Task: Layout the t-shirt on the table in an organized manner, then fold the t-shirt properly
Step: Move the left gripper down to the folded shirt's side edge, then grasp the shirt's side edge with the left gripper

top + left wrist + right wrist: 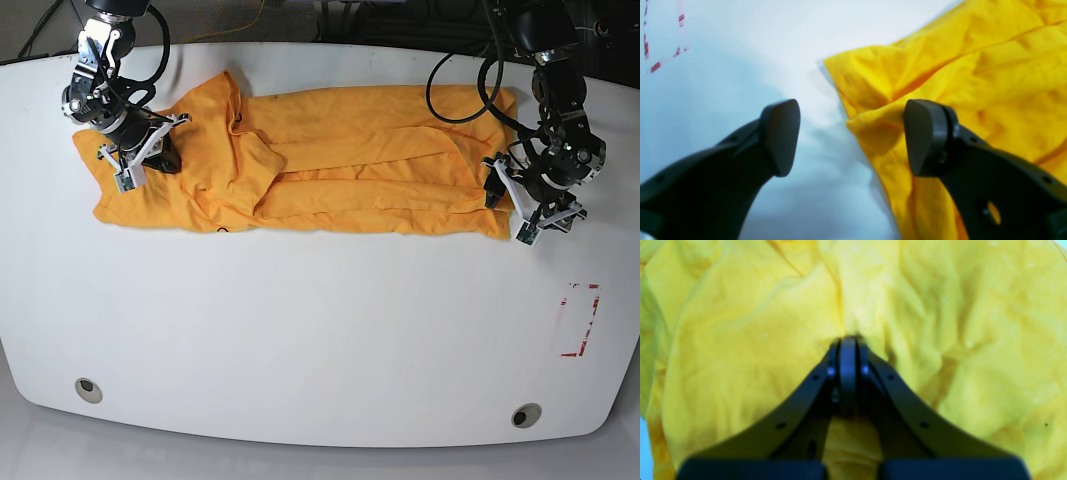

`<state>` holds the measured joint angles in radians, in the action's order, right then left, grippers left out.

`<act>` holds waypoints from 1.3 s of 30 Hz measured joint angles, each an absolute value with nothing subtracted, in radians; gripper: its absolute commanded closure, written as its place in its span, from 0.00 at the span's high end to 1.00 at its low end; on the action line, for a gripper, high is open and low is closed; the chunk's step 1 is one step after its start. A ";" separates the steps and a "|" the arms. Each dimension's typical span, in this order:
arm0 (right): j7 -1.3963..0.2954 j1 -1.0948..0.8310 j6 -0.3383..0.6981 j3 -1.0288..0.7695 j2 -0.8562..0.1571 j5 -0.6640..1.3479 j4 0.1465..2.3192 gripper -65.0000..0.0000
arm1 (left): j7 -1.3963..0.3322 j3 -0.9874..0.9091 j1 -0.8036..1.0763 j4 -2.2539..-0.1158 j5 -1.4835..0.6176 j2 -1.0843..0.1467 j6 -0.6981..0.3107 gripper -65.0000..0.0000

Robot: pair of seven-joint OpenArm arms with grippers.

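Observation:
The orange-yellow t-shirt [340, 165] lies stretched and wrinkled across the far half of the white table [320, 330]. My left gripper [507, 212] hovers at the shirt's right end. Seen from the left wrist, the left gripper [853, 138] is open, and a folded edge of the t-shirt [973, 76] lies between its fingers, close to the right one. My right gripper [166, 158] is raised above the table at the shirt's left end. In the right wrist view the right gripper [848, 340] is shut, with the t-shirt [740, 340] bunched at its tips.
A red tape rectangle [580, 320] marks the table's right side, also seen from the left wrist as red tape [663, 50]. Two grey grommets [88, 389] [526, 414] sit near the front edge. Black cables hang behind both arms.

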<state>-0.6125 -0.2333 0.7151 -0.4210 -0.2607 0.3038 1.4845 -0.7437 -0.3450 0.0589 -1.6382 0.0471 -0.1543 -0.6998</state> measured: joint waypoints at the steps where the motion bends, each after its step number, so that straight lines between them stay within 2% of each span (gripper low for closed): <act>1: -0.612 -0.233 0.715 -0.421 -0.261 0.303 1.485 0.01 | -0.744 -0.345 0.063 -1.638 0.047 -0.154 -0.700 0.69; 16: -0.612 -0.234 0.715 -0.422 -0.260 0.304 1.485 0.01 | -0.747 -0.326 0.111 -1.639 0.046 -0.152 -0.702 0.68; 39: -0.605 -0.233 0.707 -0.428 -0.241 0.303 1.485 0.01 | -0.743 -0.348 0.141 -1.757 0.043 -0.159 -0.700 0.68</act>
